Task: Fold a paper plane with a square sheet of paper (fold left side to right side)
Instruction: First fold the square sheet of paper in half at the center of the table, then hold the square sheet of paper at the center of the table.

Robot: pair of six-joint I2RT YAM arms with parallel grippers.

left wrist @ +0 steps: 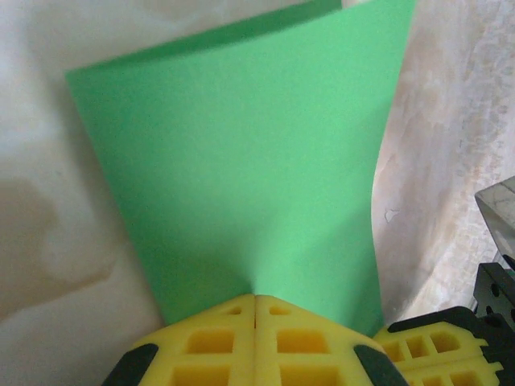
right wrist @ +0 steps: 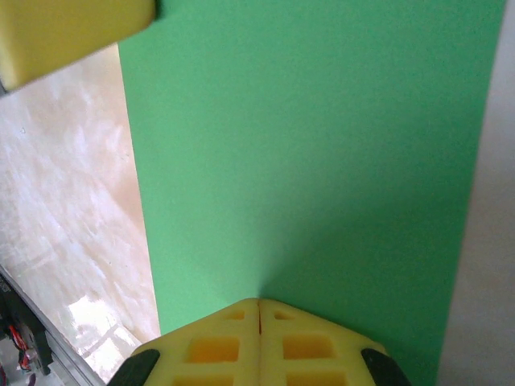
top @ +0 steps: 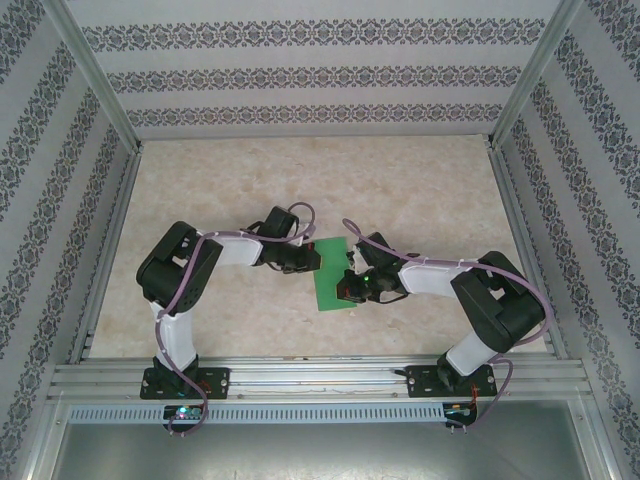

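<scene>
Left gripper [left wrist: 255,299]: jaws together, tips on the square sheet of paper [left wrist: 241,161], mid table [top: 300,180]. Sheet looks doubled left over right, upper layer bowed, crease not flat. Right gripper [right wrist: 259,304]: jaws together, on sheet. Nose and wing folds remain

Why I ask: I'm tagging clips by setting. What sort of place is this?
Probably a robot test enclosure: a marble-look table walled by patterned panels on aluminium framing, with the left arm and right arm bolted to its near rail.
</scene>
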